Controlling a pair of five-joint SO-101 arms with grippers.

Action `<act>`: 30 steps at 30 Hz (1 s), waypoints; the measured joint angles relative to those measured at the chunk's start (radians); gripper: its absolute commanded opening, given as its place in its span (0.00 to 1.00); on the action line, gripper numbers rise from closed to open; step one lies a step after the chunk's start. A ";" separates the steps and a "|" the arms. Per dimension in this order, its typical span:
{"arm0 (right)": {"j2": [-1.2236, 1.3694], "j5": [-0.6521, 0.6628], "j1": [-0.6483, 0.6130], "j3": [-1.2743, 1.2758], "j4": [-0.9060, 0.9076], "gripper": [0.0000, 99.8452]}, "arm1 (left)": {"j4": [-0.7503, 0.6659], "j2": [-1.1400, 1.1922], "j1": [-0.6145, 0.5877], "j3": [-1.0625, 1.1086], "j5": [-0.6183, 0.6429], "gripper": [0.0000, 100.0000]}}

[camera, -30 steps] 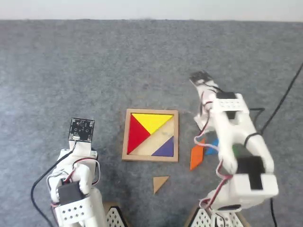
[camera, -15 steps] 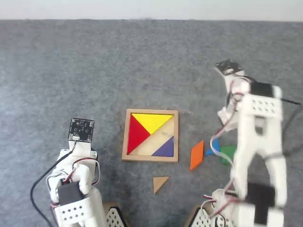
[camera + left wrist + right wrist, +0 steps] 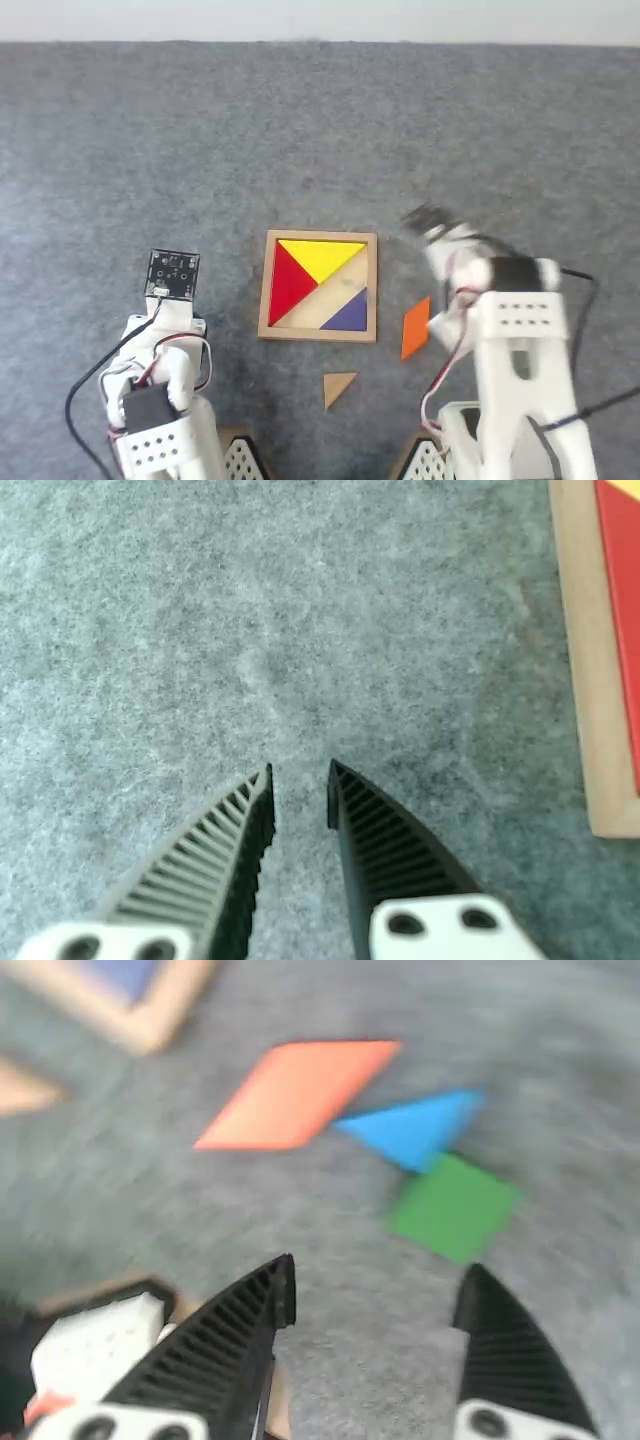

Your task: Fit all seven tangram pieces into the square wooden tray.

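Pincer of right arm spread wide and empty, flat green square tangram piece just ahead of its tips, corner touching blue triangle; likely light, stiff, thin, so best pinched across opposite straight edges.

I see a pale wooden tray, a red triangle, a yellow triangle, a purple triangle, an orange parallelogram, a blue triangle, a green square, a tan triangle and a speckled grey surface.
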 measured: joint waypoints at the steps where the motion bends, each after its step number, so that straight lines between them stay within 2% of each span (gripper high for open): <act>1: -0.002 0.002 -0.068 0.000 0.003 0.29 | 0.000 0.000 0.000 0.000 0.000 0.09; 5: -0.005 0.012 -0.330 0.017 -0.018 0.29 | 0.000 0.000 0.000 0.000 0.000 0.09; 10: -0.006 0.158 -0.628 0.100 -0.143 0.29 | 0.000 0.000 0.000 0.000 0.000 0.09; 13: -0.006 0.216 -0.749 0.150 -0.213 0.28 | 0.000 0.000 0.000 0.000 0.000 0.09; 17: -0.006 0.265 -0.829 0.213 -0.281 0.28 | 0.000 0.000 0.000 0.000 0.000 0.09; 30: -0.006 0.284 -0.908 0.321 -0.462 0.28 | 0.000 0.000 0.000 0.000 0.000 0.09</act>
